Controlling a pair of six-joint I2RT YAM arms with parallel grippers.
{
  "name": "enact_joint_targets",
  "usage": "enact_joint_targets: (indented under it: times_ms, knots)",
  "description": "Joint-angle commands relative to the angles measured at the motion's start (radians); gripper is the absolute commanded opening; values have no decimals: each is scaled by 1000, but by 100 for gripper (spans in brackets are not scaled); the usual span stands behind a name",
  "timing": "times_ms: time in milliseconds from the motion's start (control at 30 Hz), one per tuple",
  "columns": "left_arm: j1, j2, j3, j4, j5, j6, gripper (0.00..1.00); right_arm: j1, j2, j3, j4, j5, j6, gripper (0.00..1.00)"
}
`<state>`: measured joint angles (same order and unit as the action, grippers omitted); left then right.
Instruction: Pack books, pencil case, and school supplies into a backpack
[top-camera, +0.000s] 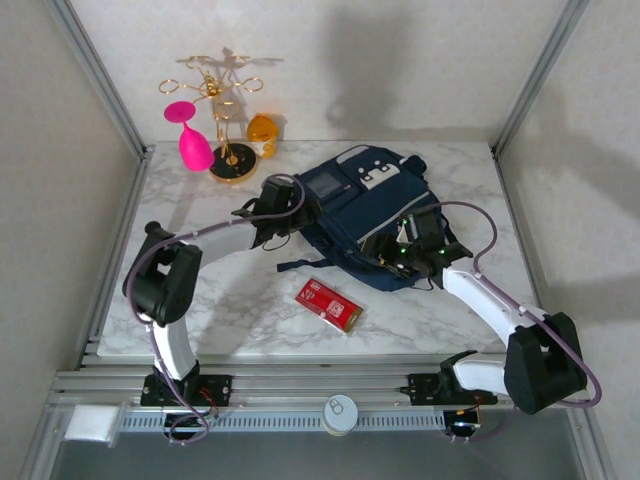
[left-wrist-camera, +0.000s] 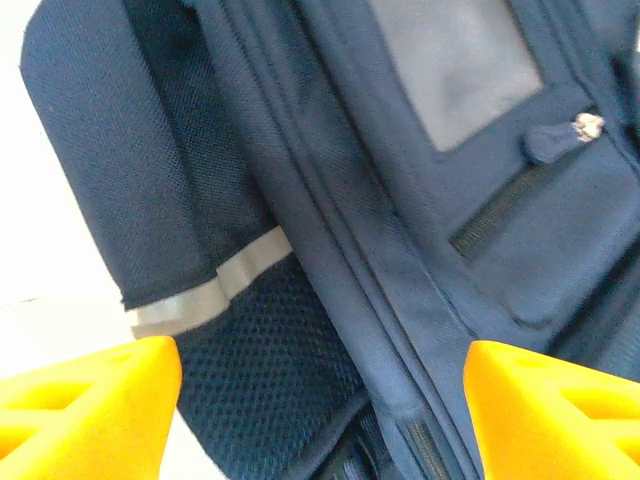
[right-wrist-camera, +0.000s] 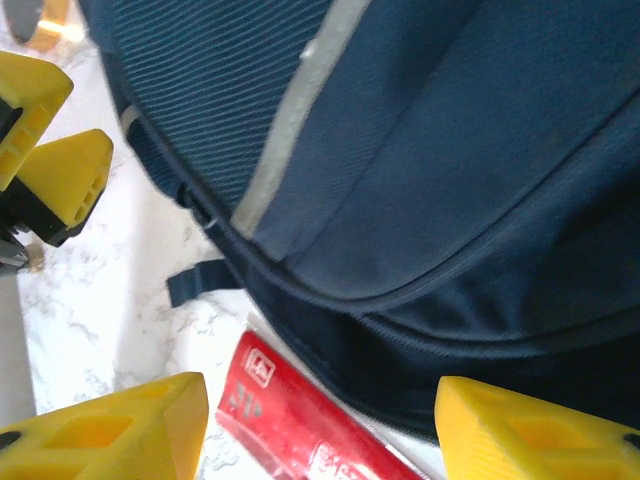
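**Operator:** Report gripper status.

**Arm:** My left gripper (left-wrist-camera: 320, 405) is spread wide and holds nothing. Its two orange fingers (left-wrist-camera: 90, 395) frame the side of the backpack (top-camera: 365, 205), close to the mesh panel and the pale stripe. My right gripper (right-wrist-camera: 320, 430) is also spread wide and empty. It hangs over the near edge of the backpack, just above the table (top-camera: 240, 305).

**Operator:** Where are the task items?

**Arm:** The backpack lies flat near the middle of the table, front pockets up, between my two wrists. The red box (top-camera: 328, 304) lies on the marble just beside the backpack's near edge. In the right wrist view it sits between my fingertips and a little beyond them.

**Operator:** Progress estimate?

**Arm:** I judge the task to be well along but not complete.
1. Books and pencil case: I cannot tell whether they are inside, because the backpack's interior is hidden.
2. Red box: not yet packed, and nothing grips it.
3. Main opening: the zipper lines in both wrist views look closed or nearly closed, but I cannot confirm this.

**Operator:** What is left to do?

**Arm:** Probably opening the backpack, putting the red box in, and then closing it.
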<state>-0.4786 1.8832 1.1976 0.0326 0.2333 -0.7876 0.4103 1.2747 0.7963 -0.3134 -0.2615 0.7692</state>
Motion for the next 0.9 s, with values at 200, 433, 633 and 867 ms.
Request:
enact_joint_targets:
  times_ms: [200,433,633,867]
  knots:
    - [-32,119,48,171,-34,-186,58,-106,59,16,103,65,-125,62]
    - [-149,142,23,178,-94,-233,53,-209,149,128,99,96,-211,62]
    - [-168,139,7,169,-116,-237,54,-155,64,159,-135,257,-202,66]
    - [-164,131,4,161,-125,-229,57,79,54,63,-147,280,-47,58]
